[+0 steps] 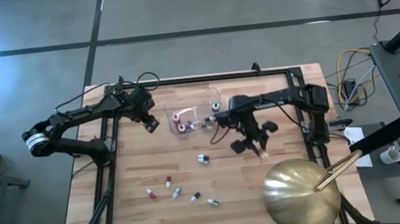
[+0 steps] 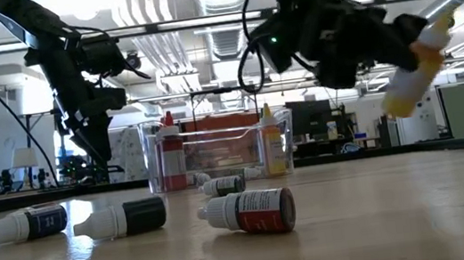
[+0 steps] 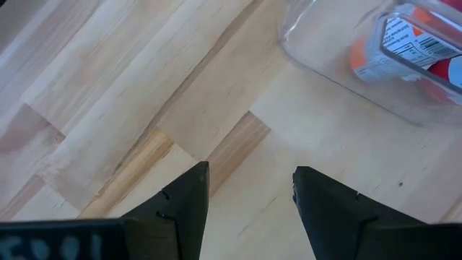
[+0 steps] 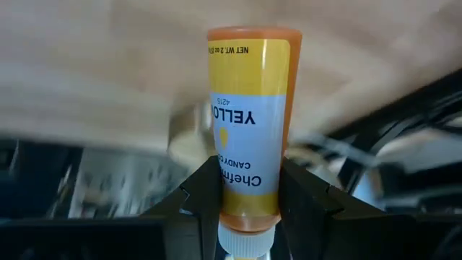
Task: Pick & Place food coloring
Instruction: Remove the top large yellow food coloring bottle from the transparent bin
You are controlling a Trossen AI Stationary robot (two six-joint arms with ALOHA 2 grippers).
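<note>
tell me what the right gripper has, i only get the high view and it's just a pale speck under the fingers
Observer: The right gripper is shut on a yellow bottle; its label reads YELLOW in the right wrist view.
Operator: is it off the table
Observer: Yes. In the low view the yellow bottle hangs tilted, well above the tabletop.
Operator: and the left one
Observer: The left gripper is open and empty, over bare wood beside the clear tub.
Operator: anything upright in the tub
Observer: In the low view a red-capped bottle and a yellow-tipped bottle stand upright in it.
</note>
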